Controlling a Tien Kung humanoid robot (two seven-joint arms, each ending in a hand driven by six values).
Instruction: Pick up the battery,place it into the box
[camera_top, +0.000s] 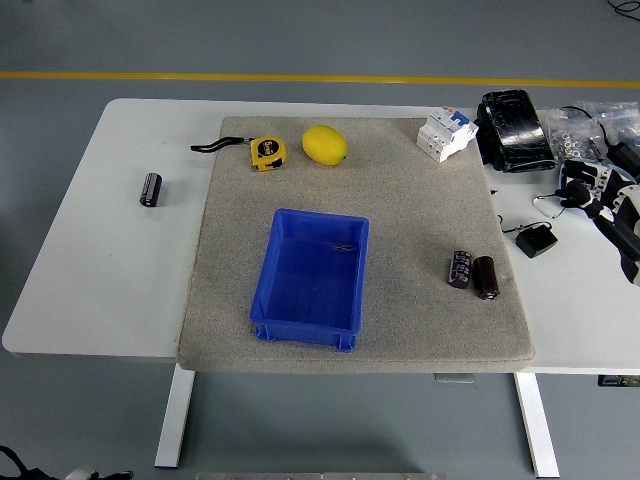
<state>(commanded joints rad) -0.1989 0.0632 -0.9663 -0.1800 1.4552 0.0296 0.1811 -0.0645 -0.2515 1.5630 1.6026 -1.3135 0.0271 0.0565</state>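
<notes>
Two dark cylindrical batteries lie side by side on the right part of the grey mat (400, 210): one black with a silver end (460, 268), one brown-black (486, 277). A third black battery (150, 189) lies on the bare white table, left of the mat. The blue plastic box (262, 290) stands open in the middle of the mat, with nothing in it. My right hand (583, 188) rests at the table's right edge, far right of the batteries, fingers relaxed and holding nothing. Part of my left hand shows at the bottom left corner.
At the mat's back edge lie a yellow tape measure (266, 152) with a black strap, a lemon (325, 145) and a white circuit breaker (446, 134). A black wrapped block (514, 130), a small black adapter (537, 241) and clear bags (585, 125) crowd the right end.
</notes>
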